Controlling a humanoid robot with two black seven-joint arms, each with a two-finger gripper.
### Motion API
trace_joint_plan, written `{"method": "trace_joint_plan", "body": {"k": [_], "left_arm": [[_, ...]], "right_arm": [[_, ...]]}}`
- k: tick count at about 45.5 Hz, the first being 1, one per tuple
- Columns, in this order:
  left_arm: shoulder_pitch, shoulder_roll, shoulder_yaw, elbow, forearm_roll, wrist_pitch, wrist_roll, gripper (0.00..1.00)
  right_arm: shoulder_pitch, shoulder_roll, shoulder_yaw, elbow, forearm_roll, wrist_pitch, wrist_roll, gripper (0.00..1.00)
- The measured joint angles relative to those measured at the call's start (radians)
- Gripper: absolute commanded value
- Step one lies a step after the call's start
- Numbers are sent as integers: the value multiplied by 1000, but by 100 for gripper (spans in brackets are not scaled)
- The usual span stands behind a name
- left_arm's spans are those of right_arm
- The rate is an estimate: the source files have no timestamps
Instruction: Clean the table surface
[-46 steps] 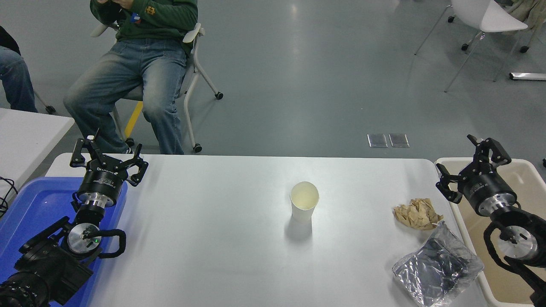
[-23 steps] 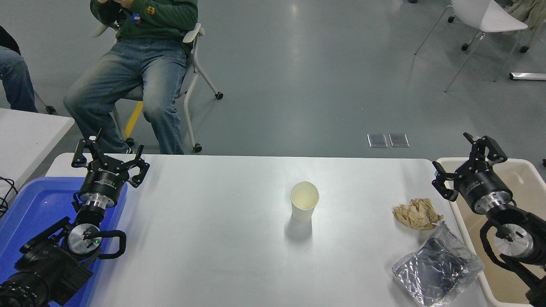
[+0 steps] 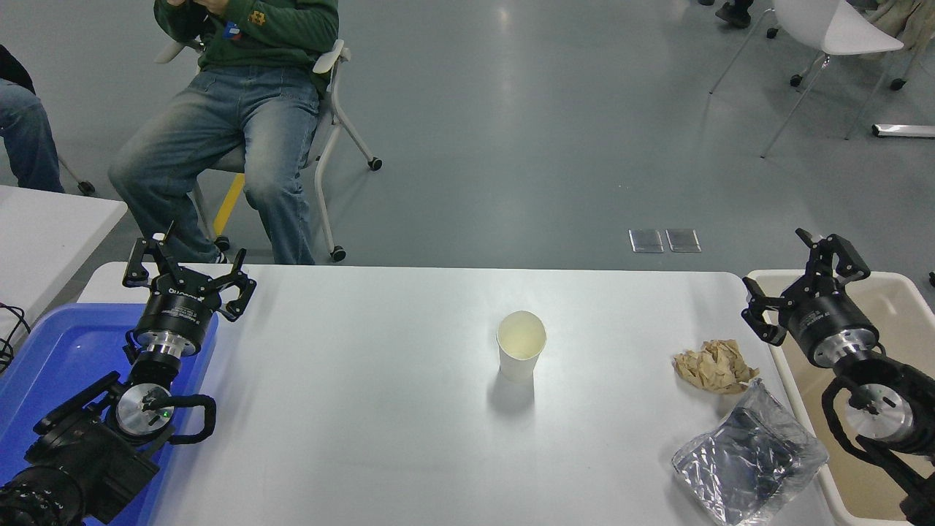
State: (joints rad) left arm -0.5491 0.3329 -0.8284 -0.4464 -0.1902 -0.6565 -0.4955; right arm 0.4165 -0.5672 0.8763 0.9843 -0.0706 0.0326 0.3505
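White table surface [image 3: 365, 409] filling the lower half of the frame, bearing an upright paper cup [image 3: 521, 355] at centre, crumpled brown paper [image 3: 714, 365] and a silver bag [image 3: 746, 460] at lower right. Left gripper [image 3: 188, 272] at lower left over a blue tray [image 3: 51, 351], fingers spread, holding nothing. Right gripper [image 3: 800, 281] at right over a beige bin [image 3: 902, 307], likewise spread and empty.

Matt white table surface [image 3: 365, 409], paper cup [image 3: 521, 354], crumpled brown paper [image 3: 714, 365], shiny crinkled foil bag [image 3: 749, 459].
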Motion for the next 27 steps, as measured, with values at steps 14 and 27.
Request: {"method": "trace_joint_plan", "body": {"k": [14,27], "left_arm": [[0,0,0,0,0,0,0,100],[0,0,0,0,0,0,0,100]], "right_arm": [[21,-6,-3,-3,0,3,1,100],[31,-30,3,-4,0,2,2,100]]}}
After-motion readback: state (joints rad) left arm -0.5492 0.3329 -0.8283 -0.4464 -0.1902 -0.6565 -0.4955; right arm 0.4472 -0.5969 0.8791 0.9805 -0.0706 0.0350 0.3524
